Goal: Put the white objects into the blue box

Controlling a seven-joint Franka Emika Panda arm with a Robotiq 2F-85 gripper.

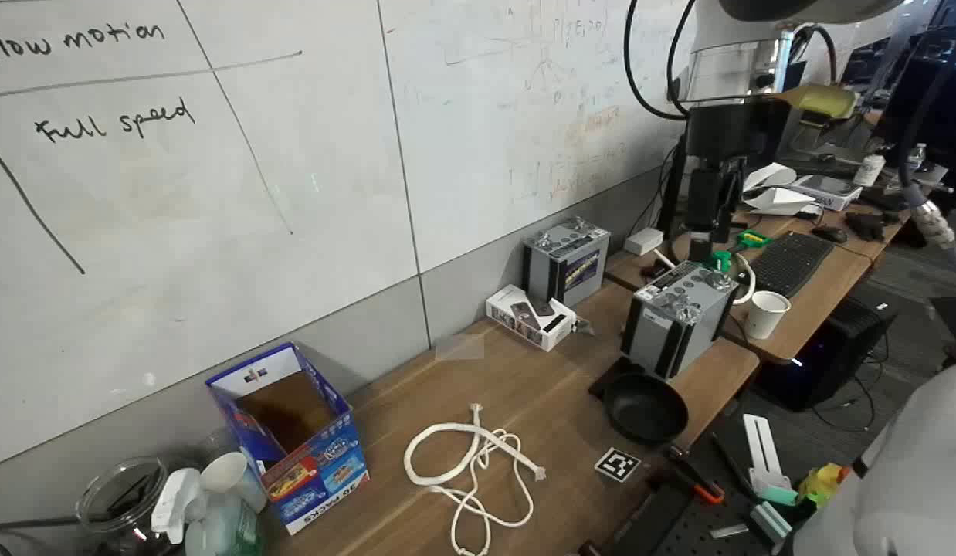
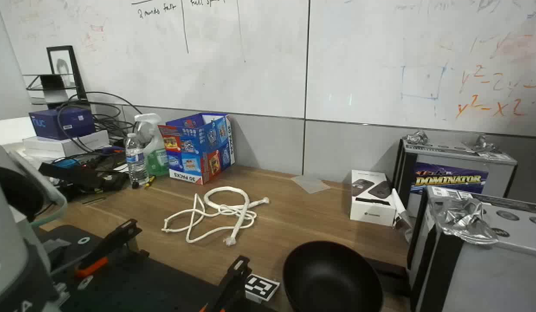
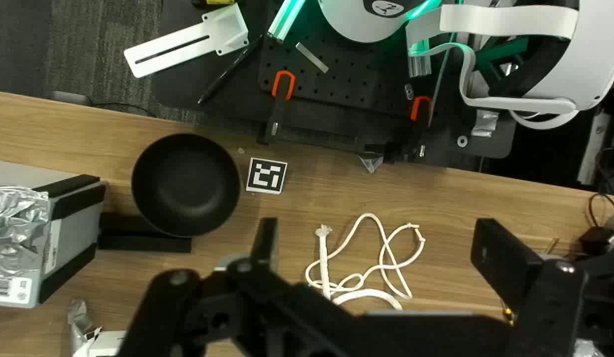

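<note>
Two white ropes lie tangled on the wooden table. The thick rope (image 1: 447,427) has frayed ends, and the thin cord (image 1: 519,479) winds through it. In an exterior view, the thick rope (image 2: 238,224) and thin cord (image 2: 203,237) lie before the blue box (image 2: 194,158). The wrist view shows the thick rope (image 3: 324,258), partly hidden by the gripper body, and the thin cord (image 3: 381,229). The blue box (image 1: 316,479) stands upright and open-topped against the wall; its brown inside shows no rope. My gripper (image 3: 376,243) is open and empty, above the table; an exterior view shows it (image 1: 702,245) at upper right.
A black pan (image 1: 645,408) and two grey batteries (image 1: 679,316) (image 1: 567,262) stand on the table. A white phone box (image 1: 530,316) lies by the wall. A spray bottle (image 2: 155,149) and water bottle (image 2: 136,160) stand beside the blue box. Clamps (image 3: 279,109) line the table edge.
</note>
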